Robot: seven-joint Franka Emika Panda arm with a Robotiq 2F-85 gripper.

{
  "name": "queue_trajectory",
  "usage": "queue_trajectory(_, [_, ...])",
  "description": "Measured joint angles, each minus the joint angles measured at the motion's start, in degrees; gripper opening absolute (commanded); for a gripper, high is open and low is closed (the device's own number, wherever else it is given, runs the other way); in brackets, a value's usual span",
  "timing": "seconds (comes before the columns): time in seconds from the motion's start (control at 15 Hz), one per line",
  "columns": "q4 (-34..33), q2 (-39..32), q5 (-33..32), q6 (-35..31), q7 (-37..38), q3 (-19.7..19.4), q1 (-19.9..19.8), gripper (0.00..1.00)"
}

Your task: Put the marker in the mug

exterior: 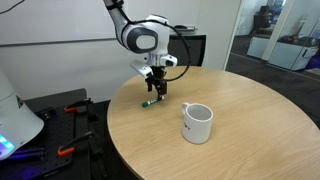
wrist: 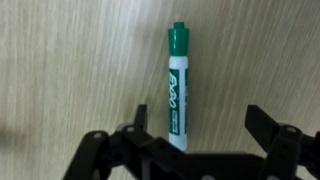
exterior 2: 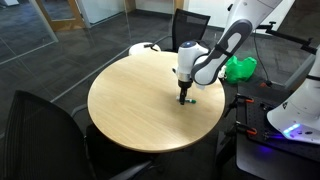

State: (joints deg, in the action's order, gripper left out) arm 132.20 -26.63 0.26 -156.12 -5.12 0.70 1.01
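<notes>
The green marker (wrist: 177,88) lies flat on the round wooden table (exterior: 250,110), green cap pointing away in the wrist view, whitish body toward me. It also shows in both exterior views (exterior: 148,102) (exterior 2: 190,101) near the table edge. My gripper (wrist: 195,125) is open and hovers just above the marker, with the marker's near end between the fingers, closer to the left one. In an exterior view the gripper (exterior: 156,88) hangs right over the marker. The white mug (exterior: 197,123) stands upright on the table, well apart from the gripper. The mug is not visible in the wrist view.
A black office chair (exterior: 185,48) stands behind the table. Another chair (exterior 2: 40,130) sits at the near side in an exterior view. A white robot base (exterior 2: 300,110) and a green object (exterior 2: 240,68) are beside the table. A glass wall is at the back.
</notes>
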Motion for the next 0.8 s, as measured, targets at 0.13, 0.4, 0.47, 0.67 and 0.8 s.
queue_trajectory(0.13, [-0.33, -0.79, 0.0, -0.66, 0.01, -0.25, -0.12, 0.74])
queue_trajectory(0.4, [-0.89, -2.0, 0.0, -1.26, 0.01, -0.35, -0.61, 0.42])
queue_trajectory(0.47, [-0.96, -2.18, 0.0, -1.35, 0.01, -0.35, -0.66, 0.35])
queue_trajectory(0.67, [-1.04, -2.53, 0.0, -1.49, 0.01, -0.36, -0.71, 0.14])
queue_trajectory(0.8, [-1.22, -2.51, -0.01, -1.53, 0.0, -0.35, -0.97, 0.01])
